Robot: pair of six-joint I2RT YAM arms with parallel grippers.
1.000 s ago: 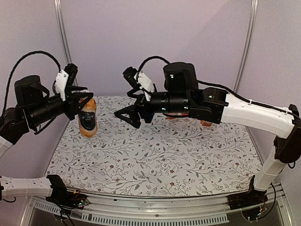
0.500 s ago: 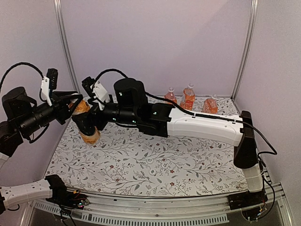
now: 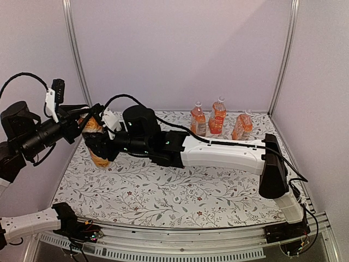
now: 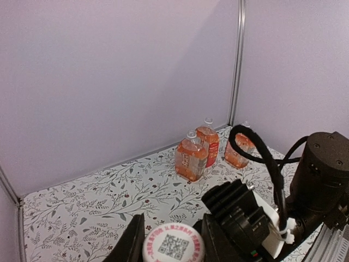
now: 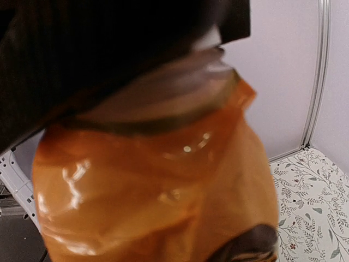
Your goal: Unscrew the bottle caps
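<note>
Floral-patterned table (image 3: 180, 191), left edge: left gripper (image 3: 87, 119) clamped tight on the white round plastic screw cap (image 4: 173, 246) of a tilted clear plastic bottle of orange liquid (image 3: 100, 159). That cap shows best from the left wrist. Right gripper (image 3: 98, 143) surrounds the bottle's body; its grip cannot be told. Three more white-capped bottles (image 3: 217, 115) stand along the far edge.

White bottle caps (image 4: 191, 133) sit screwed on, upright.
</note>
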